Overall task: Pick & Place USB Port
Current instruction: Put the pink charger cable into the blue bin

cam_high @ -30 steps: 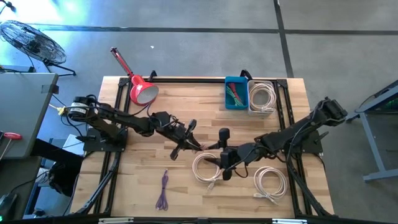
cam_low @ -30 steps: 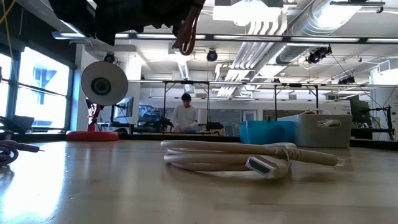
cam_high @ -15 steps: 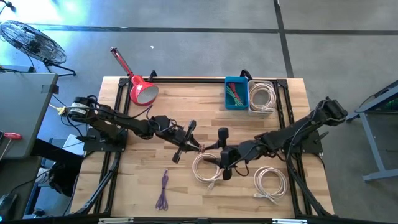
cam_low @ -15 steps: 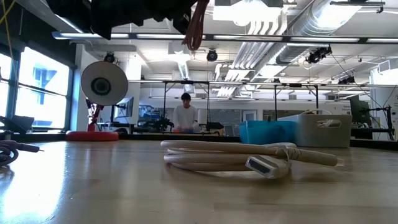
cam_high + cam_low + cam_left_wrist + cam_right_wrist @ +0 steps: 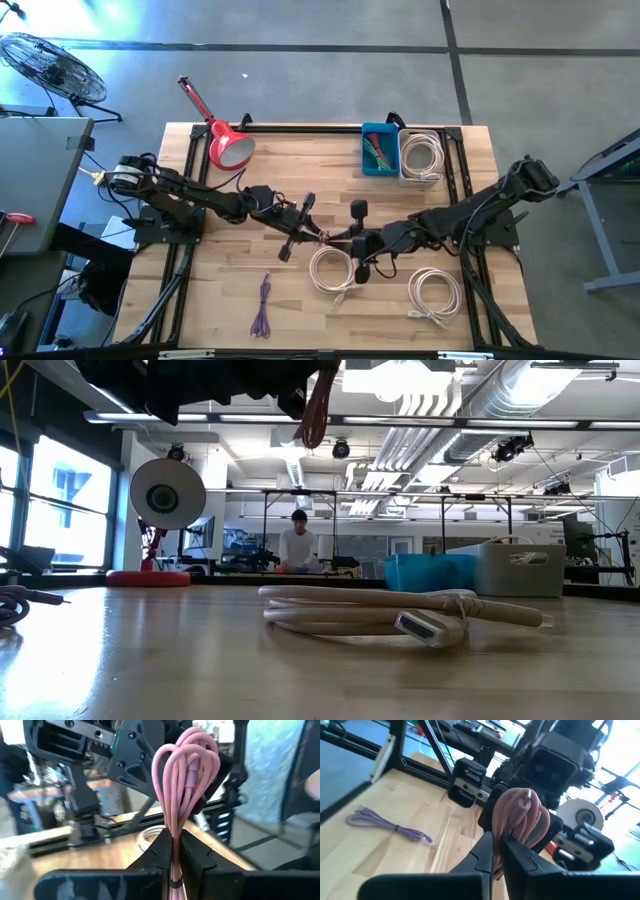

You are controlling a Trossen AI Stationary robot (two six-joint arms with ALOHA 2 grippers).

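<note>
Left pincer: raised above mid-table, fingers closed on a looped pink USB cable bundle; loops stand upward past the fingertips.

Right pincer: meets the left one head-on from 3 o'clock, fingers closed narrowly around the same pink bundle, which both hold off the surface.

Pink bundle in the low view: hangs from the dark arms near the top edge.

White coiled cable: on the table, just at 6 o'clock of the two pincers.

Second white coil: at 4 o'clock, well apart.

Purple cable: at 7 o'clock, flat on the table.

Blue bin: at 1 o'clock near the far edge, coloured cables inside.

White bin: touching the blue bin's right side, holding a white coil.

Red lamp: at 11 o'clock.

Person: standing in the room beyond the table.
</note>
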